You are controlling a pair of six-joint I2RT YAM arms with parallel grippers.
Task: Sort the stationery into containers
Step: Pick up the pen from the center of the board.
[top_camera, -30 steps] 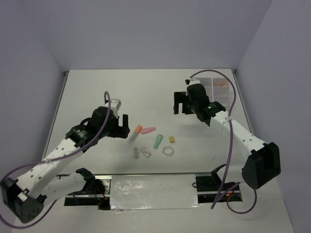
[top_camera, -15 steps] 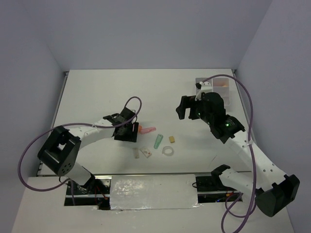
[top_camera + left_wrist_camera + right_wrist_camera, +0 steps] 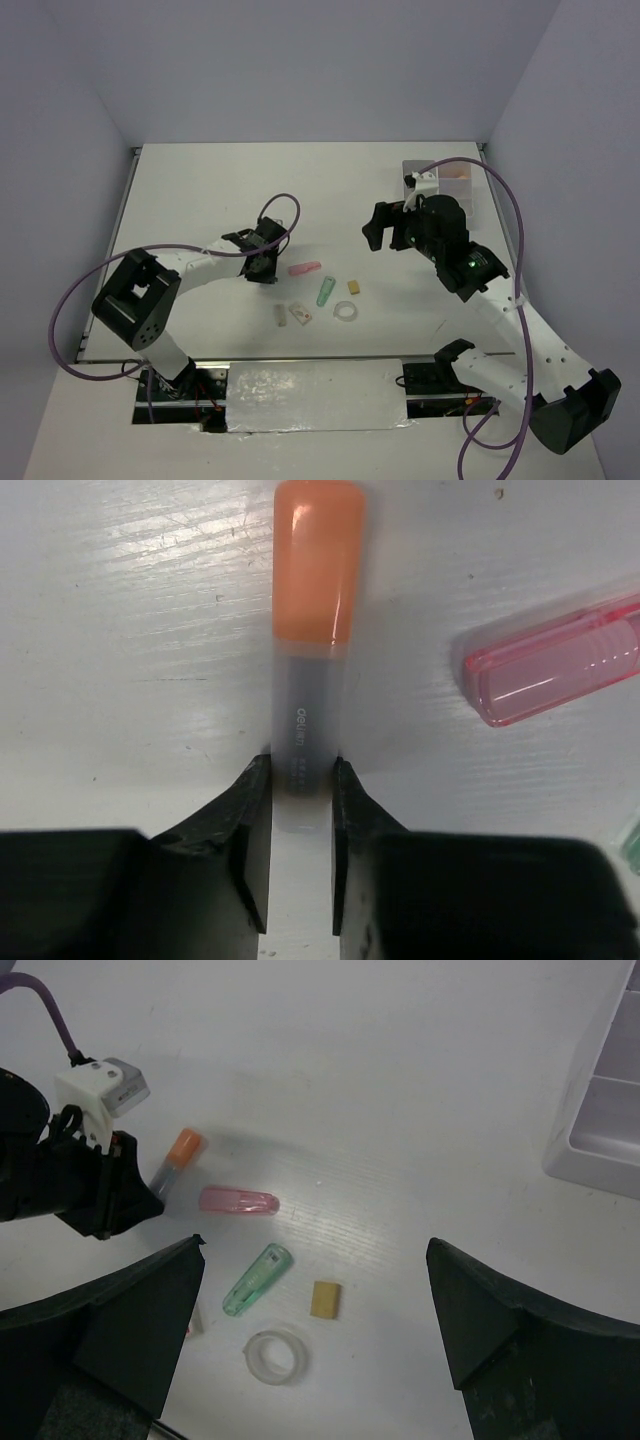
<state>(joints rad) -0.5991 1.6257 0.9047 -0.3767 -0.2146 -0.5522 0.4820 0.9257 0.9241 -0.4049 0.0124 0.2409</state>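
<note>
Orange plastic fills the top of the left wrist view: it is the cap of the orange-capped marker [image 3: 305,630]. The marker's clear barrel runs down between the two black fingers [image 3: 250,820] of the left pincer [image 3: 300,810]. Both fingers press on the barrel's sides near its tail, so the pincer is pinching the marker, which lies flat on the white counter [image 3: 120,630].

From overhead this grip cannot be read, because the left pincer [image 3: 262,262] covers the marker almost wholly, a little left of the middle of the counter [image 3: 200,190]. The right wrist view looks from the other side and shows the orange-capped marker [image 3: 178,1155] sticking out of the left pincer [image 3: 100,1185], cap end free.

A pink marker [image 3: 304,268] lies just right of the orange cap. The left wrist view shows the pink marker [image 3: 560,660] close to the cap but apart from it. Nearer and to the right lie a green marker [image 3: 326,290], a yellow eraser [image 3: 354,287] and a clear tape ring [image 3: 346,313]. Two small pale pieces [image 3: 290,315] sit left of the ring.

The right pincer [image 3: 383,228] hovers right of the middle. In its own view the fingers [image 3: 110,1330] are spread wide with nothing between them.

The trays [image 3: 462,190] stand at the far right, partly behind the right arm. An orange-pink item [image 3: 457,172] shows in one far compartment overhead. The right wrist view catches only a corner of the trays [image 3: 610,1110].
</note>
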